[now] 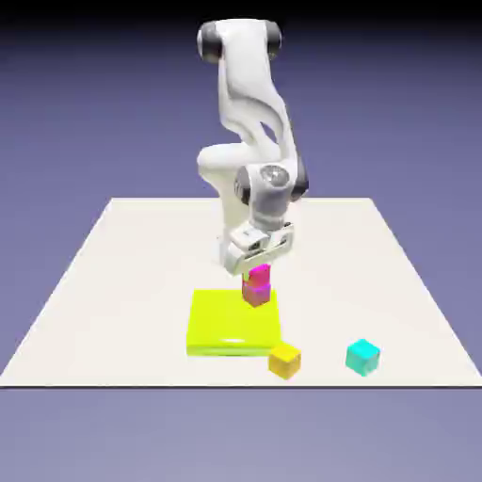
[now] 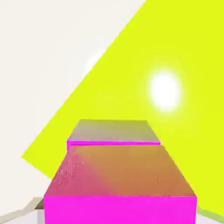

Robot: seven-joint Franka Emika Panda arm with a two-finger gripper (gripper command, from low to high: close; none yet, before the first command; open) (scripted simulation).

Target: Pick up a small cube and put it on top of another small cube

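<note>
The small bright hot-pink cube [image 1: 258, 275] is sitting on top of the other small cube with the violet-magenta top and duller mauve sides [image 1: 256, 293], and both are standing on the flat bright yellow-green square pad [image 1: 232, 322], near the corner of the pad that is far from the camera and on the exterior view's right. The stack is looking straight, with the edges of the two cubes lined up. The relation that matters now is vertical: the pink cube is lying directly under the white arm's two-finger gripper [image 1: 256, 266], so I judge that the clean way out is straight up.

In the hand view the pink cube [image 2: 120, 183] is filling the bottom and hiding the finger tips, with the lower cube [image 2: 113, 131] appearing just beyond it. The fingers seem to be closed on the upper cube, touching it on both sides, though the exterior view is too small to be sure. The hand is pointing down, the wrist directly above the stack, the arm folded behind it.
</note>
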